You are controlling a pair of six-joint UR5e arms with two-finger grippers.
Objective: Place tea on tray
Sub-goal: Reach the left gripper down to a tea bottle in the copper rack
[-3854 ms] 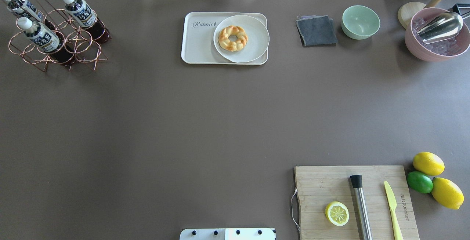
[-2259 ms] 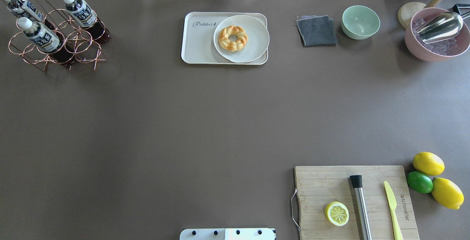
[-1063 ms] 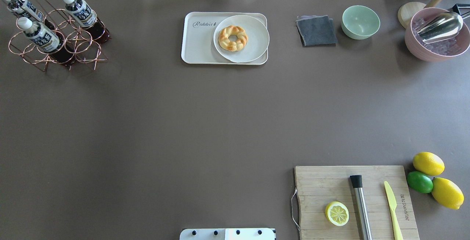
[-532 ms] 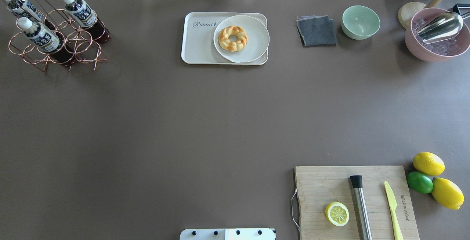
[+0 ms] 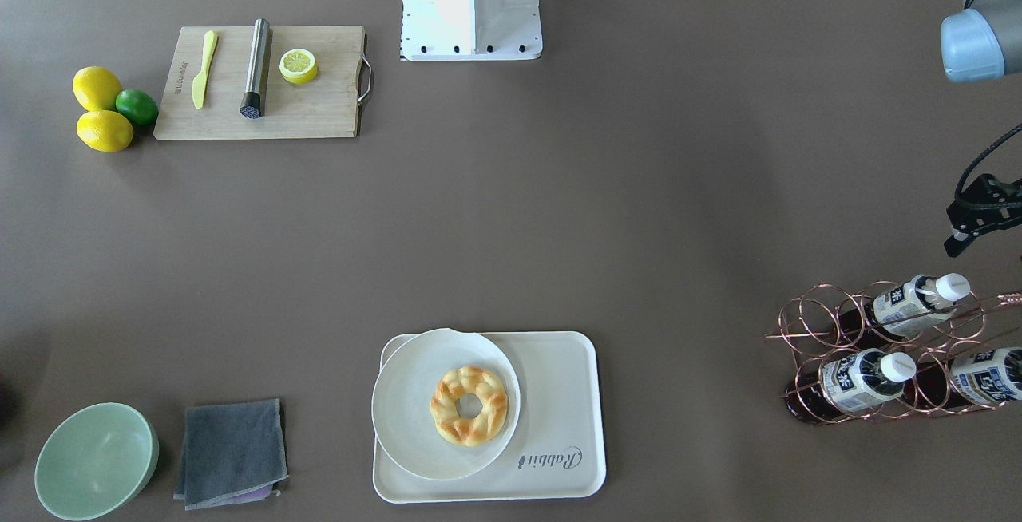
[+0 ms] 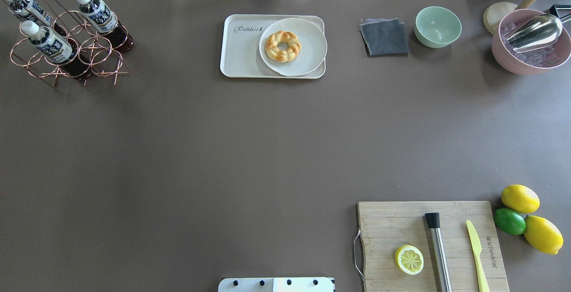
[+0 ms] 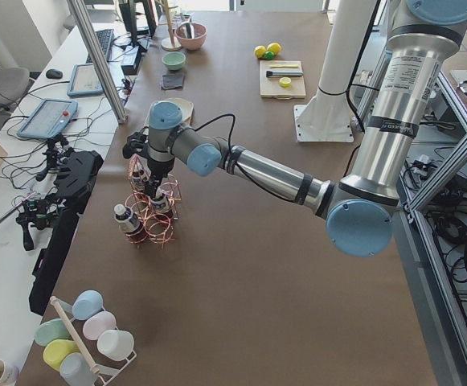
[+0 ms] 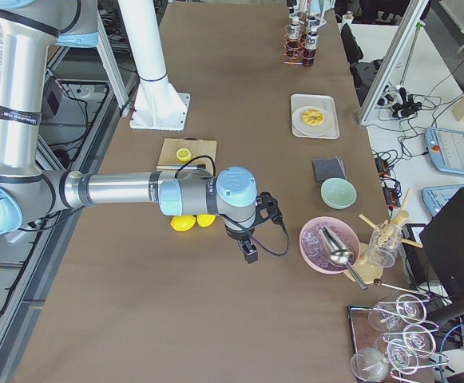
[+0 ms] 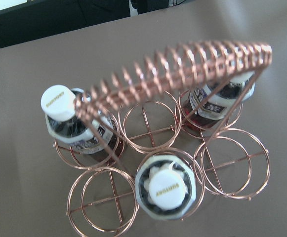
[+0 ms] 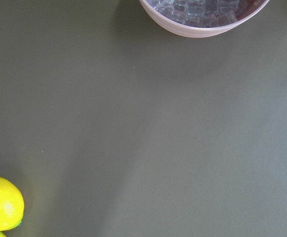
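Nothing on the table (image 6: pixel 267 149) has shifted since the earlier overhead views: all three bottles (image 6: pixel 96 13) are still in the rack (image 9: pixel 230 163), and the tray (image 6: pixel 241 57) still has no tea on it. I judge the task to be at its very start.

My left gripper (image 7: pixel 149 178) hangs over the rack, near the table's far left corner. My wrist camera shows no fingers, so I cannot tell whether it is open or closed. The tea (image 9: pixel 169 186) stands straight below that camera, cap up, in a front ring. The coiled handle (image 9: pixel 183 74) crosses above the other two bottles but not this cap, so a straight lift looks possible, though wire hugs the body.

The tray sits well to the right along the far edge. A plate (image 6: pixel 312 48) with a doughnut (image 6: pixel 283 46) fills most of it. The bare strip by the lettering (image 6: pixel 248 29), on the rack side, is the room left.

My right gripper (image 8: pixel 249 252) is far off near the lemons (image 8: pixel 185 223); I cannot tell its state either.
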